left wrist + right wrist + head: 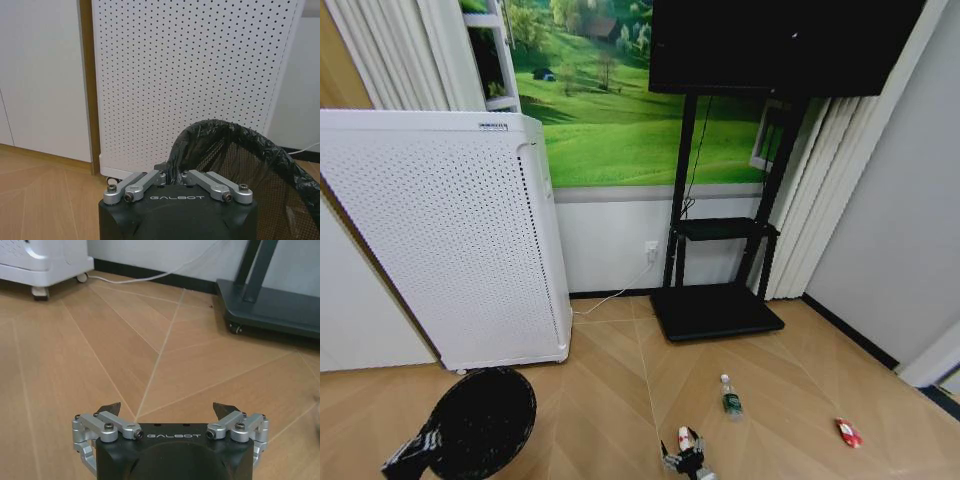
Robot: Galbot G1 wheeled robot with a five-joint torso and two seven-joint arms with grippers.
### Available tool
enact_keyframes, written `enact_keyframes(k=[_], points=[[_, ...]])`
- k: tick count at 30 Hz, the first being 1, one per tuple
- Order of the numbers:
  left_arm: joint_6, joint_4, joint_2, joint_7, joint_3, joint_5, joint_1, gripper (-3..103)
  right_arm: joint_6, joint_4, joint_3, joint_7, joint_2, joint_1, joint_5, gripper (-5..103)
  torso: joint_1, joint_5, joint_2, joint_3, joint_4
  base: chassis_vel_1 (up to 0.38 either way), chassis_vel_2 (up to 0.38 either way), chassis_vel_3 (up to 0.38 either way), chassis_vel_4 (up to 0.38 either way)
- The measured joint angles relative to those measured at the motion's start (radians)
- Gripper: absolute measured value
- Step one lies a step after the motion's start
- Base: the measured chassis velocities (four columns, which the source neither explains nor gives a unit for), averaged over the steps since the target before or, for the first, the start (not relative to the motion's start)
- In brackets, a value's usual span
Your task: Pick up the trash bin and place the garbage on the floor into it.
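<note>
"GALBOT" in pale capitals on the black housing of the left gripper (172, 176), just behind its linkage. Same "GALBOT" lettering on the black housing of the right gripper (167, 412). Small dark label atop the white perforated appliance (492, 126), illegible; green bottle (730, 398) label likewise unreadable.

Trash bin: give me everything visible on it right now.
The trash bin is small, round and black, with mesh walls and a crinkled black plastic liner folded over its rim. It is tilted, mouth facing the head camera, beside the white perforated appliance. The left gripper is shut on its rim. No litter shows inside.
</note>
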Motion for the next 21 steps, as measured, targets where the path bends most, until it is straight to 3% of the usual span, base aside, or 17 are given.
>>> enact_keyframes(k=[14,21], points=[[-0.004,-0.017,-0.01,0.001,-0.014,-0.004,0.012,7,-0.08,-0.132,0.025,0.02,-0.007,0.072,-0.012,100,0.0,0.0,0.0,0.0,-0.0001,0.0,0.0,0.0,0.0],[-0.005,-0.018,-0.012,0.0,-0.014,-0.004,0.014,7,-0.067,-0.175,0.024,0.034,0.015,0.08,-0.051,100,0.0,0.0001,0.0,0.0,-0.0001,0.0,0.0,0.0,0.0]])
